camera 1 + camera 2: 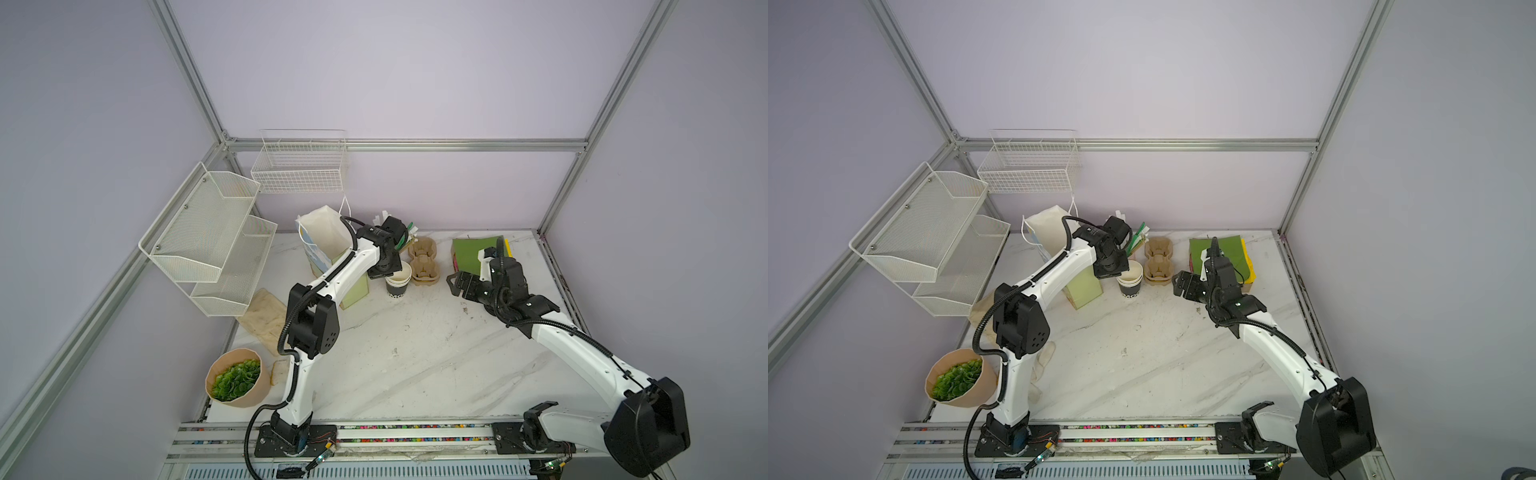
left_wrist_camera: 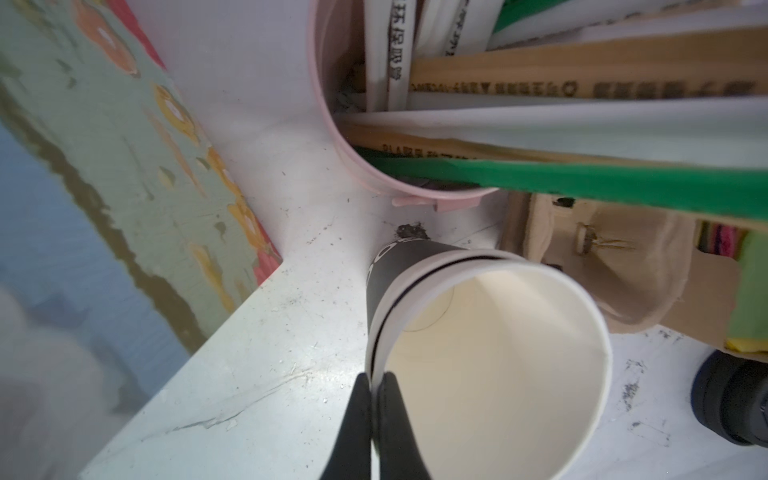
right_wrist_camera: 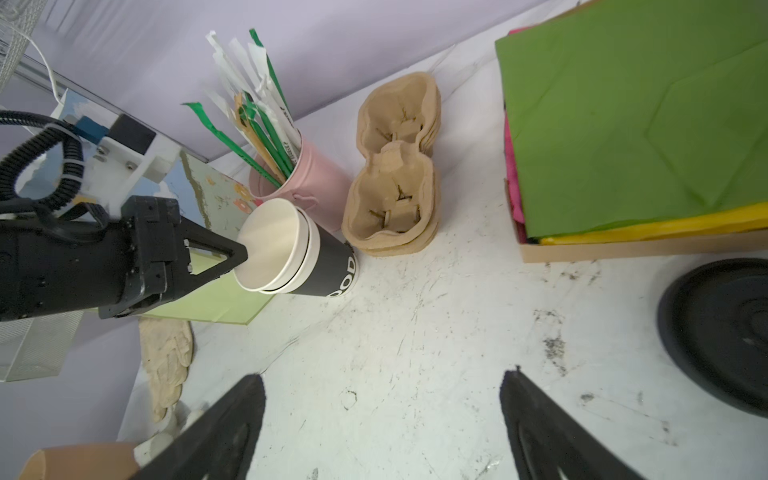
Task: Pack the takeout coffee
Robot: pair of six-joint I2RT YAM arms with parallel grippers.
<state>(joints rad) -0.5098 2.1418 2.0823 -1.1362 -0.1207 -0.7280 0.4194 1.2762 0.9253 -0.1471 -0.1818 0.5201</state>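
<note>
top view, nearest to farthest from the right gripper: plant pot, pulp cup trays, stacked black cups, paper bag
From the open right gripper:
1. pulp cup trays, right beside it
2. stacked black cups, just past the trays
3. paper bag, back left
4. plant pot, front left corner

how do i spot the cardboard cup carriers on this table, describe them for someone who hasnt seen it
Look along the back edge of the white marble table, near its middle. The cup carriers lie stacked there, between the stacked black cups and the green paper sheets. They alone are brown moulded pulp, with two cup wells in a row.
</note>
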